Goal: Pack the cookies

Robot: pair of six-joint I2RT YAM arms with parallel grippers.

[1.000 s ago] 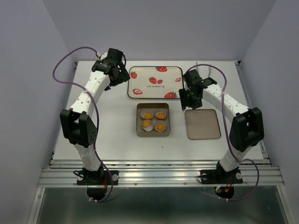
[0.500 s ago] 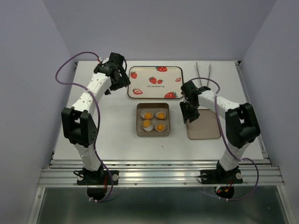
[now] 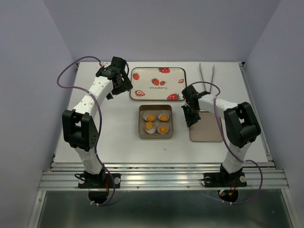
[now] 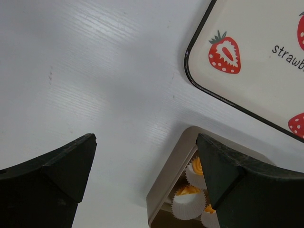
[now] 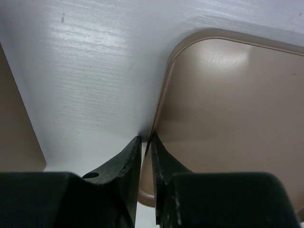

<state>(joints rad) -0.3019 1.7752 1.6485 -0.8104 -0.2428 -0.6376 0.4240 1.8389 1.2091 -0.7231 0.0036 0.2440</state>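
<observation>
1. Left arm: reaches up the left side of the counter, with its elbow bent outward. The left hand hangs off the counter, just beside the left end of the strawberry tray.
2. Left hand state: released. In the left wrist view its two fingers stand wide apart with nothing between them, only bare counter and a corner of the tin below.
3. Right arm: folded back on itself, forearm running leftward. The right hand is low at the left edge of the tan lid, between lid and tin.
4. Right hand state: clenched on the tan lid. In the right wrist view the fingers are closed to a thin slit, and the lid's raised rim runs straight into it.
5. Cookies: four, orange-yellow, two rows of two. All are inside the tin at mid-counter, just in front of the strawberry tray. Neither hand touches them.
6. Paper cups: white and pleated, one under each cookie, so four.
7. Tins: one, open.
8. Lids: one, lying flat to the tin's right.
9. Trays: one. I get no sure count of its printed strawberries.
10. Tongs: one metal pair, at the far right of the counter, partly under the right arm.
</observation>
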